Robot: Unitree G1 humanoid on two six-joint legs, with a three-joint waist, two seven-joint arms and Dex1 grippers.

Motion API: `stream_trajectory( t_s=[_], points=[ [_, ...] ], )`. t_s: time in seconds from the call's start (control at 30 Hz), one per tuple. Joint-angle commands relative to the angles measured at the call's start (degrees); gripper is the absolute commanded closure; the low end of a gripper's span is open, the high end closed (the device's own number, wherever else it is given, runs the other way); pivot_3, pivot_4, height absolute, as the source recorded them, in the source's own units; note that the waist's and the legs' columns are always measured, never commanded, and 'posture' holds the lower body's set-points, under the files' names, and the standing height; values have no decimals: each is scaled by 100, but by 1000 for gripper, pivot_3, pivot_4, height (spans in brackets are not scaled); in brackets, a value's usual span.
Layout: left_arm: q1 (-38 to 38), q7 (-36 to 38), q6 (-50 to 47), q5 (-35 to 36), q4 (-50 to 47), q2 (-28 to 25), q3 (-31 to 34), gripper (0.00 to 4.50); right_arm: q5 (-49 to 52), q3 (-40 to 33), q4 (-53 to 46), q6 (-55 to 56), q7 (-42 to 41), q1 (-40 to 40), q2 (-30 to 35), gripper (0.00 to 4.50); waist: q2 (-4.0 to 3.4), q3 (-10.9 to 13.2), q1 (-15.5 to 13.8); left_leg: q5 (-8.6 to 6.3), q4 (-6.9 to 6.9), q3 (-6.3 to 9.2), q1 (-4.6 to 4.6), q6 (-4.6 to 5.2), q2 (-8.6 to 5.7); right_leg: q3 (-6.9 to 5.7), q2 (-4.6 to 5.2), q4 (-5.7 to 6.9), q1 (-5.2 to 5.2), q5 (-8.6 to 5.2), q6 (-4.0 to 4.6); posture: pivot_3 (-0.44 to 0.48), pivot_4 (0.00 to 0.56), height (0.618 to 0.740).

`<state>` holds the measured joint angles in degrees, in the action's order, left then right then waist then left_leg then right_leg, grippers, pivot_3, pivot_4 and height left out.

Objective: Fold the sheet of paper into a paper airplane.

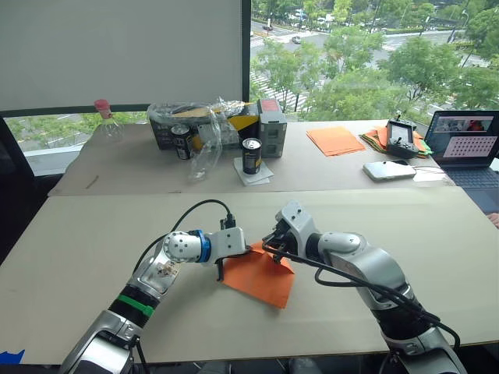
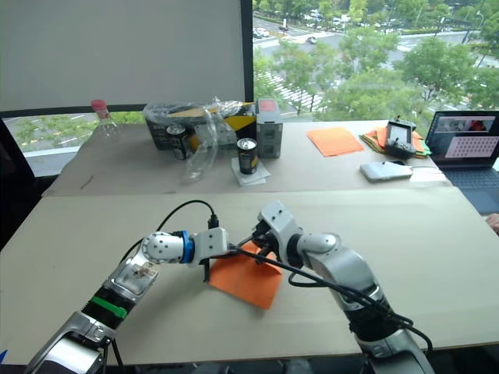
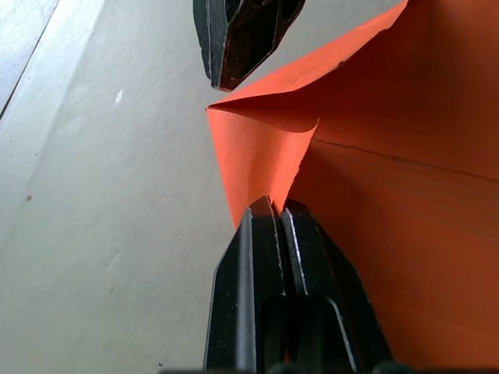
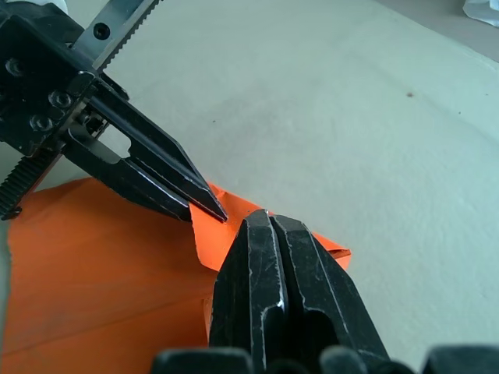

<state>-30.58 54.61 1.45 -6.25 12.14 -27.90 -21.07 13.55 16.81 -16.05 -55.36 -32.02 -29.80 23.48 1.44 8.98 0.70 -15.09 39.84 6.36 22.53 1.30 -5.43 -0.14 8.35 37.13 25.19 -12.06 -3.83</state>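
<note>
Orange creased sheet of paper (image 1: 261, 279) lies flat on the pale matte tabletop (image 1: 93, 241).
Left gripper (image 3: 269, 206) and right gripper (image 4: 265, 222), jaws clenched: only the left one pinches the sheet's raised, curled corner.

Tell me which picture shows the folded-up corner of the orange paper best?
The left wrist view: the lifted corner of the sheet of paper curls up large, pinched by the left claw. The right wrist view shows it partly behind the right claw. The eye views show the whole sheet, the corner tiny.

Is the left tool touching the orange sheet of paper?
Touching. In the left wrist view, the left tool is shut on the folded corner of the sheet of paper.
</note>
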Motion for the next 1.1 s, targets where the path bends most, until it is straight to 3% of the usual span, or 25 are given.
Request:
stream_trajectory(
  t_s=[0.03,0.2,0.5,0.67,0.8,0.9,1.1],
  points=[
    [87,-2,36,-73,-51,24,-62,4432,-92,51,156,352,-36,-77,-50,4500,0,0,0,0,0,0,0,0,0,0,0,0,0,0,0,0,150,695],
    [118,4,2,-60,-100,37,-44,4432,-277,251,724,700,-127,-135,-136,4500,0,0,1,0,1,0,0,0,-1,0,0,0,0,0,0,0,150,695],
    [122,9,-124,95,-168,72,103,4432,-399,369,890,841,-253,-60,-157,4500,0,0,5,0,1,0,-1,0,-1,0,0,0,0,0,0,0,150,695],
    [54,525,-1669,1396,-475,-7,950,3015,-457,428,969,838,-307,-98,-239,4500,0,0,25,0,1,1,-1,0,1,0,-1,3,2,0,0,0,150,695],
    [-85,714,-2366,2030,-539,-205,1479,1611,-484,432,965,836,-333,-65,-251,4500,0,0,59,0,-2,1,-1,0,4,0,-4,5,6,0,0,0,150,695],
    [-199,639,-2697,2303,-505,-206,1730,1611,-494,458,971,829,-328,-48,-287,4500,0,0,51,0,-1,1,-1,-1,4,0,-4,3,4,0,0,0,150,695],
    [-285,229,-2894,2110,-357,64,1518,3500,-502,489,976,808,-316,-49,-350,4500,0,0,25,1,1,1,-1,-2,2,0,-3,2,2,0,0,0,150,695]
  ],
)
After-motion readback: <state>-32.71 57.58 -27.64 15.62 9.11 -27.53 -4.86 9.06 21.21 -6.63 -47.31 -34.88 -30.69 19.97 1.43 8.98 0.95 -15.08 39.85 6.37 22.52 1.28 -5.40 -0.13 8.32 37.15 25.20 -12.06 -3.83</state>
